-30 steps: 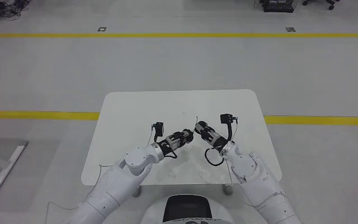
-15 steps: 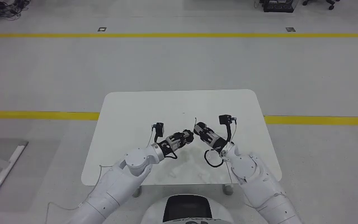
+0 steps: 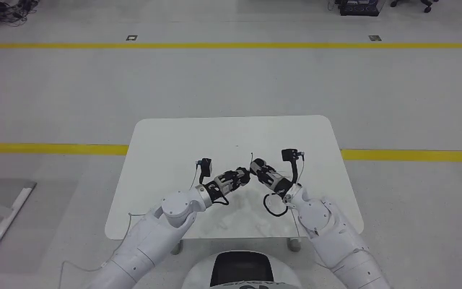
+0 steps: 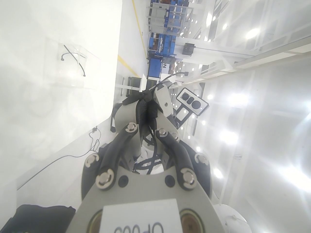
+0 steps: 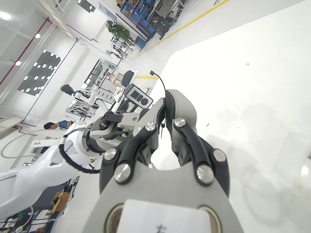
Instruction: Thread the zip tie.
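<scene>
My right fingers (image 5: 182,105) pinch the black zip tie (image 5: 164,87), head just past their tips; my left fingers (image 4: 125,116), pressed together, sit tip to tip with them. If my pinch slips, the strap could twist off line.

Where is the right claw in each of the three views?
Top view: right claw near the picture's middle, meeting the left claw.
Right wrist view: the claw in the foreground, shut on the zip tie.
Left wrist view: it sits just behind the left claw.
Shared landmark: the white table.
</scene>
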Robot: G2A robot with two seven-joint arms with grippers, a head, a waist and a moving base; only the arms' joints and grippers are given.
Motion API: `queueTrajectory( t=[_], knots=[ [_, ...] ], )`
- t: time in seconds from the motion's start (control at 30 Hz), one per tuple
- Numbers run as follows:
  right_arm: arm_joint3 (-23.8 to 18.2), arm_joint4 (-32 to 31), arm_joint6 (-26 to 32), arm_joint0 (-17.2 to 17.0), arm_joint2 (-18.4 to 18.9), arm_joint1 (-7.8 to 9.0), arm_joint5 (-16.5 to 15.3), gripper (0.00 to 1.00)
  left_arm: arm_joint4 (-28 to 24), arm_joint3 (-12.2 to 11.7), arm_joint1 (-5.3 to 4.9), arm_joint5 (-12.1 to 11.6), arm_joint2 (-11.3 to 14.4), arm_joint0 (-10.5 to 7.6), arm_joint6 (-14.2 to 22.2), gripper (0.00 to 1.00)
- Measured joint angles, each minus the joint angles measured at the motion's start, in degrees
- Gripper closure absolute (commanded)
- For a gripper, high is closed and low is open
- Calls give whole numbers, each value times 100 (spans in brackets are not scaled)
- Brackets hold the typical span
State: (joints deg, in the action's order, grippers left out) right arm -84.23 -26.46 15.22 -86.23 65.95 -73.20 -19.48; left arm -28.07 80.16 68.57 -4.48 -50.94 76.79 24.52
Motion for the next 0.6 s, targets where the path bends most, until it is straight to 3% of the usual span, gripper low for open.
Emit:
queueTrajectory(
  t=[0.27, 0.3, 0.33, 0.6],
  knots=[
    [-26, 11, -24, -12, -33, 45, 0, 100, -14, -13, 4, -23, -2, -1, 8, 100],
    [-25, 15, -27, -12, -37, 49, 0, 66, -18, -16, 4, -28, -4, -1, 9, 100],
    [-20, 22, -34, -12, -40, 54, 0, 0, -24, -19, 4, -38, -9, 1, 11, 100],
    [-27, 173, -73, -30, 57, 95, 0, 0, -140, -10, -7, -119, -90, 44, 51, 100]
  ],
)
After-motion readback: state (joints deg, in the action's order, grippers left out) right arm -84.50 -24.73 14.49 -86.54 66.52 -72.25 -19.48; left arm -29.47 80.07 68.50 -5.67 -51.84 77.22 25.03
